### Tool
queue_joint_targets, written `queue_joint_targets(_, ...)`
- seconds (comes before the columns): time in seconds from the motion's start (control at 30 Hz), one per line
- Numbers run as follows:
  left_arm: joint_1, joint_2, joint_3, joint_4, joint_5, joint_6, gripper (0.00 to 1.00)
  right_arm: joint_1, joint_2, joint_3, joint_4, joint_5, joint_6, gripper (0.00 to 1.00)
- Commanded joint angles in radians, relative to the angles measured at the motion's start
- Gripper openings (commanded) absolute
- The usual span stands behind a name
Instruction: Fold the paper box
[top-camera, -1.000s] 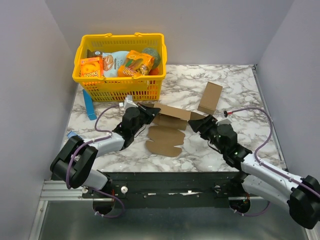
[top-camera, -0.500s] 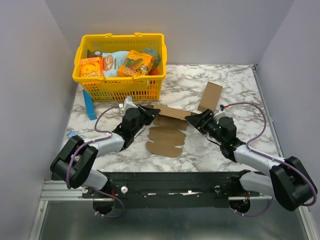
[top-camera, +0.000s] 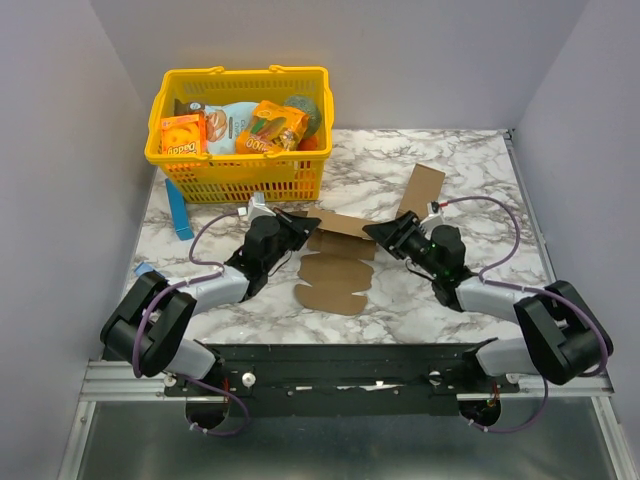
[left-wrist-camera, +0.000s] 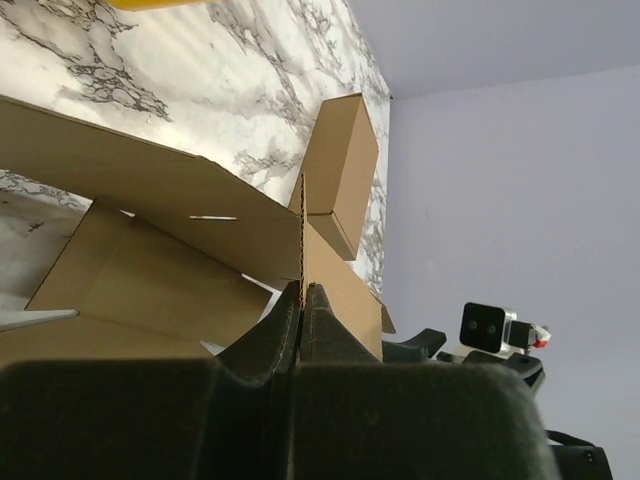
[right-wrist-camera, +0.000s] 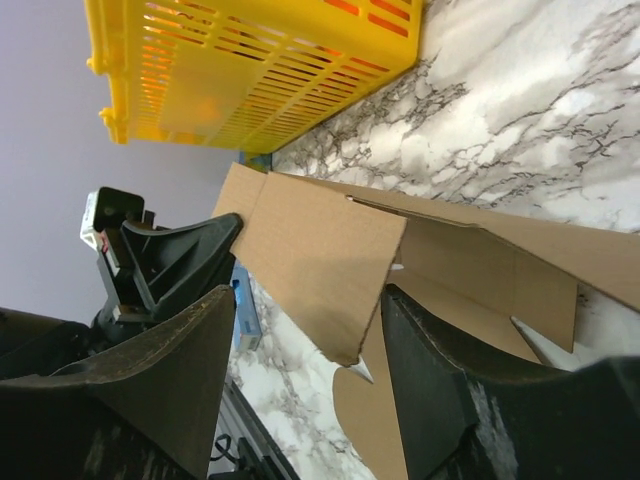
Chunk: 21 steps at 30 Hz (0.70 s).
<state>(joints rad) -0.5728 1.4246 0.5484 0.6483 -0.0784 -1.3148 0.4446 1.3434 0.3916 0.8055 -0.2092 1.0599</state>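
Both arms are stretched low and angled inward, tips nearly facing. The left gripper (left-wrist-camera: 303, 291) is pinched shut; the right gripper (right-wrist-camera: 302, 305) is held apart, apparently fairly wide.

A plain brown die-cut cardboard sheet (top-camera: 335, 272) lies unfolded, mid-bench (top-camera: 455, 170). Its near scalloped flaps lie flat. A far flap is raised.
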Motion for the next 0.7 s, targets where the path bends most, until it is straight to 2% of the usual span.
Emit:
queue_joint_targets(0.0,-0.002,-0.007,-0.004,0.001,-0.012,-0.003,0.00,-0.010,0.034,0.020,0.052,-0.033,0.005,0.64)
queue_joint_targets(0.13,-0.002,-0.007,-0.002,-0.009,-0.021,0.003,0.00,-0.009,-0.076,-0.014,-0.121,0.071,-0.046,0.64)
queue_joint_targets(0.17,-0.002,-0.009,-0.004,-0.012,-0.026,0.005,0.00,-0.007,-0.107,-0.025,-0.214,0.117,-0.060,0.64)
queue_joint_targets(0.27,-0.004,-0.006,-0.007,-0.004,-0.041,0.003,0.00,-0.007,-0.226,-0.048,-0.324,0.152,-0.072,0.64)
queue_joint_targets(0.43,-0.028,0.004,-0.015,0.014,-0.081,-0.020,0.00,0.084,-0.291,-0.106,-0.243,0.171,0.066,0.65)
queue_joint_targets(0.6,-0.038,-0.004,-0.028,0.039,-0.089,-0.029,0.00,0.128,-0.225,-0.034,-0.236,0.151,0.104,0.67)
queue_joint_targets(0.67,-0.038,-0.036,-0.041,0.012,-0.133,-0.023,0.00,0.128,-0.214,-0.040,-0.198,0.146,0.121,0.67)
